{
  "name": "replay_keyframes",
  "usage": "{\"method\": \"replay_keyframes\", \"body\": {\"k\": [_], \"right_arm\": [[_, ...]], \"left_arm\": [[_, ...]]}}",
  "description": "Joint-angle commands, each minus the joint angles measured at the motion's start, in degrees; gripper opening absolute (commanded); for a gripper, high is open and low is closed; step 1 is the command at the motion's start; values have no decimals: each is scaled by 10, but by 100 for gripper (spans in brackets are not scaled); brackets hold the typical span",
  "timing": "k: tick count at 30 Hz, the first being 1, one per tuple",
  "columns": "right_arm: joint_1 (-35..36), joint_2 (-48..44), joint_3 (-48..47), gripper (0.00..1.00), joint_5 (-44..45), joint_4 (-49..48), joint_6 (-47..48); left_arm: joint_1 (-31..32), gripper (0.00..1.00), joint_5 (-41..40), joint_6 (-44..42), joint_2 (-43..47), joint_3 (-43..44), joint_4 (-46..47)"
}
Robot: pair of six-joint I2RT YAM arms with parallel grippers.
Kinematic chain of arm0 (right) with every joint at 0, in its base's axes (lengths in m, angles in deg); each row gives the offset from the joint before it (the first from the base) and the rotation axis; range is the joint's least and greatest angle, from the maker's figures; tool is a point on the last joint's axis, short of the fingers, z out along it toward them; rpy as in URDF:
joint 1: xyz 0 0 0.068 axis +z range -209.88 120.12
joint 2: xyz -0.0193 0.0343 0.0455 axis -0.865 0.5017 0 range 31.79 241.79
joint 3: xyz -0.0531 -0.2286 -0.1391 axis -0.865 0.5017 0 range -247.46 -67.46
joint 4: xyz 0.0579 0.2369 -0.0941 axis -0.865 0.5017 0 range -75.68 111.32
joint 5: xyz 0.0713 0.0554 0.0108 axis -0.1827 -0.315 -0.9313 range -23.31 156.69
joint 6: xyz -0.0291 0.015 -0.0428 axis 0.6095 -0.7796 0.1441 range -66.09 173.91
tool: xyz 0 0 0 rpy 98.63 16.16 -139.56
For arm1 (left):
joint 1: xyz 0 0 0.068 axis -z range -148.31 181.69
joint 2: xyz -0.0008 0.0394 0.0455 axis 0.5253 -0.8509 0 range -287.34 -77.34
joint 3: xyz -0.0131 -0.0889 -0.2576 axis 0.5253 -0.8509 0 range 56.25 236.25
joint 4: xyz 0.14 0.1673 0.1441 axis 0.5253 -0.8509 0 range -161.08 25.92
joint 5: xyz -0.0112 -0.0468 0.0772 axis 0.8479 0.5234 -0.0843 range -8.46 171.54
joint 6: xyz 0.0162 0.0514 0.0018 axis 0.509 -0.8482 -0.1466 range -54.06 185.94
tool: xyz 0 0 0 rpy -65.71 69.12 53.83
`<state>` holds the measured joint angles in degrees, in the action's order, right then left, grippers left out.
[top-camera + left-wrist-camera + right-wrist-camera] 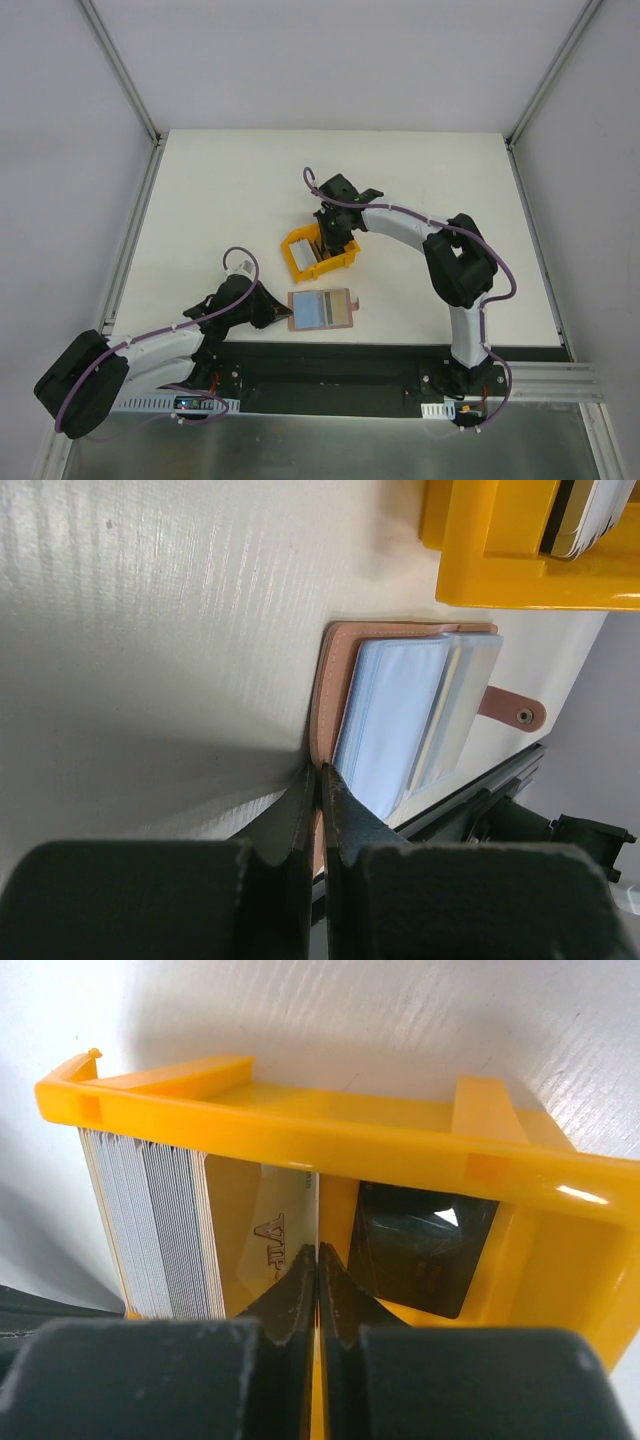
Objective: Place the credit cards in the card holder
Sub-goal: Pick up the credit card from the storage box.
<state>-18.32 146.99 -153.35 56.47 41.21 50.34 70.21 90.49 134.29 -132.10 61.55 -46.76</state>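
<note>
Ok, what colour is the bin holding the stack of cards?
Bright yellow: the bin shows best in the right wrist view.

Yellow plastic bin (296,256) mid-table, white tabletop (220,200), grey walls (60,150) all around

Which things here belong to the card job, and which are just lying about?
Job:
- cards, stacked in the yellow bin
- card holder, open
- left gripper, pinching its edge
- right gripper, closed on one card

Lying about:
- table
</note>
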Motion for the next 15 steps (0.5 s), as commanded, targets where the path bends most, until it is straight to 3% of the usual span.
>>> {"method": "replay_keyframes", "body": {"k": [1,6,12,15], "right_arm": [[4,-28,-14,0,13,10,12],[3,-28,-19,0,6,11,13],[3,-21,-11,13,14,11,7],[3,-17,-12,14,11,11,7]], "left_arm": [[-3,0,-2,-7,-10,-10,-33],[-3,0,-3,-7,-3,-10,-37],[-3,0,-3,-4,3,-13,-38],[-3,0,-4,-3,1,-14,-39]]}}
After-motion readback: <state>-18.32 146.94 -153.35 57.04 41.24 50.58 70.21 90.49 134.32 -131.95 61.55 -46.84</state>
